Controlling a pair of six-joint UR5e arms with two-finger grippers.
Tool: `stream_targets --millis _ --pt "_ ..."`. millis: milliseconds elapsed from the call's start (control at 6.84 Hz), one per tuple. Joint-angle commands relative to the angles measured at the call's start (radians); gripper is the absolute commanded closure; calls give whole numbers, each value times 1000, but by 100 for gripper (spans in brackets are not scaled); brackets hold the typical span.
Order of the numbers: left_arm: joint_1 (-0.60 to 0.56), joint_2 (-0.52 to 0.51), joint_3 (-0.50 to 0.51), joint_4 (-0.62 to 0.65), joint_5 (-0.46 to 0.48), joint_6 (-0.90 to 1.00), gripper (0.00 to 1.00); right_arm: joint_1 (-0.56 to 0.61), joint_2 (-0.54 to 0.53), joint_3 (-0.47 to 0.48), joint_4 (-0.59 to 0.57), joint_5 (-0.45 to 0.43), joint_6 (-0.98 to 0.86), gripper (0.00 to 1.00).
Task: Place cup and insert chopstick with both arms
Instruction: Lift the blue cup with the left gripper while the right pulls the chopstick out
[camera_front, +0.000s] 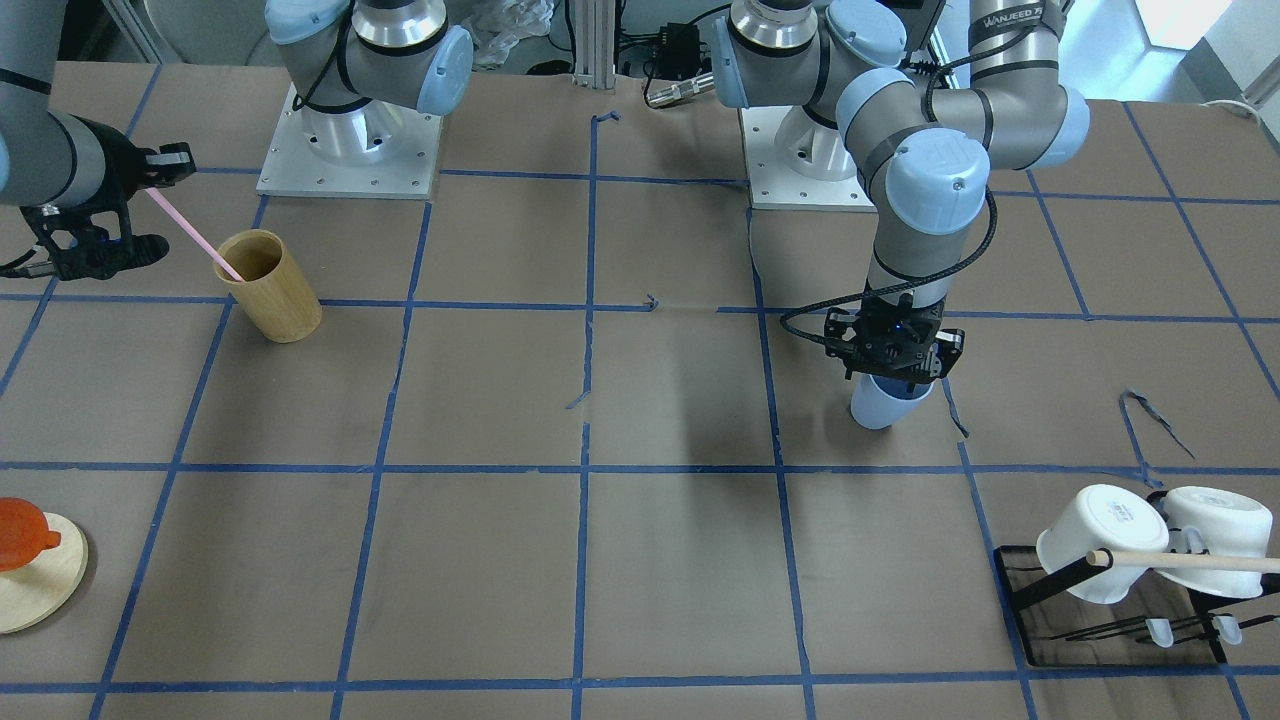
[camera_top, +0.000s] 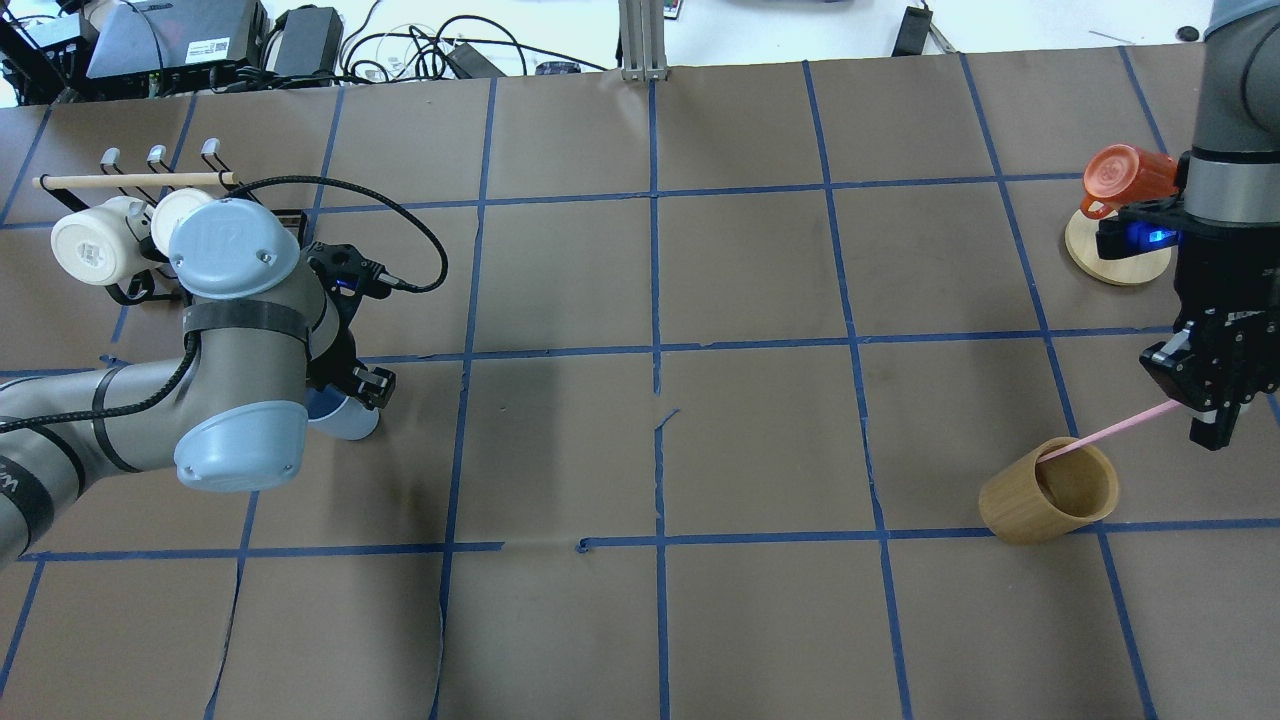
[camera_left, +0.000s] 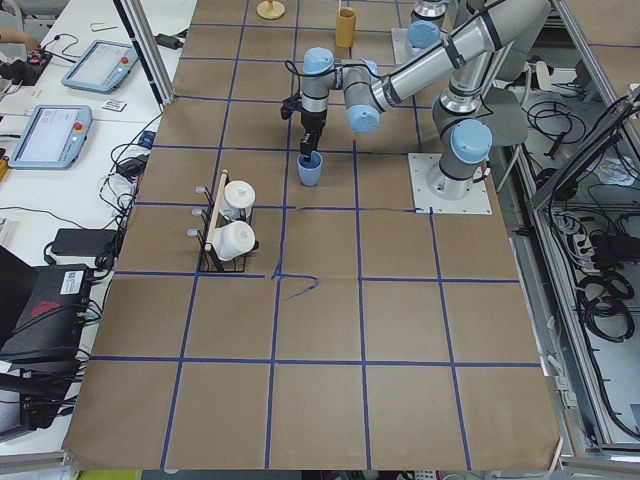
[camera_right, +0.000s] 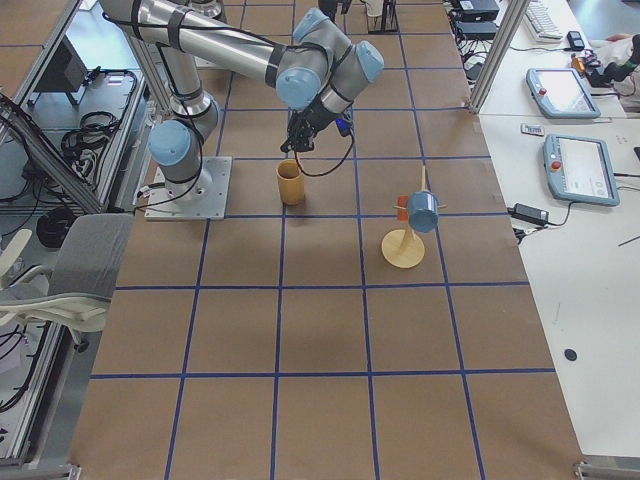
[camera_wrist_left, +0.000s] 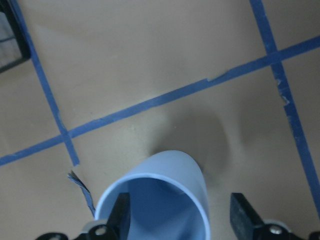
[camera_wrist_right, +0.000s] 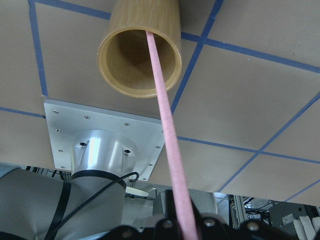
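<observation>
Left gripper (camera_wrist_left: 181, 220) released, jaws spread across the rim of the cup (camera_wrist_left: 170, 170): one finger (camera_wrist_left: 121, 216) dipping inside the mouth, the other (camera_wrist_left: 243, 215) outside, with a clear gap to the wall. Contact between inner finger and wall: cannot tell. Directly beneath that gripper, seemingly standing on the brown table (camera_front: 680, 560), a small light blue tumbler, smooth and handleless, mouth up, narrowing toward its base, with a thin paler rim. Off to one side of the left gripper, a black rack (camera_front: 1030, 600) carrying two white mugs (camera_front: 1100, 540). Right gripper (camera_top: 1190, 402) clenched on the chopstick (camera_wrist_right: 167, 130), pinching its upper end. Long, thin, straight and evenly pink, slanting down and away from those fingertips into the mouth of a tan bamboo cylinder (camera_top: 1010, 505) standing on the table just below and ahead of the right gripper. Lower tip hidden inside the cylinder.
</observation>
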Motion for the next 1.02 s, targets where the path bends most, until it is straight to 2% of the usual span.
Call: stream_targets --millis 0,146,438,585,877 --pt "0 1 -6 1 1 10 95 1 1 -52 63 26 10 100" --pt "-1 2 -5 1 1 9 100 1 1 -73 82 31 25 100" --pt "-24 -4 0 2 -3 -26 100 1 0 -121 152 41 54 100" --pt "-122 -4 15 -1 -5 -186 100 1 0 -156 181 47 85 100" --pt "-382 -48 95 -88 -11 -707 100 1 0 -190 203 49 87 100"
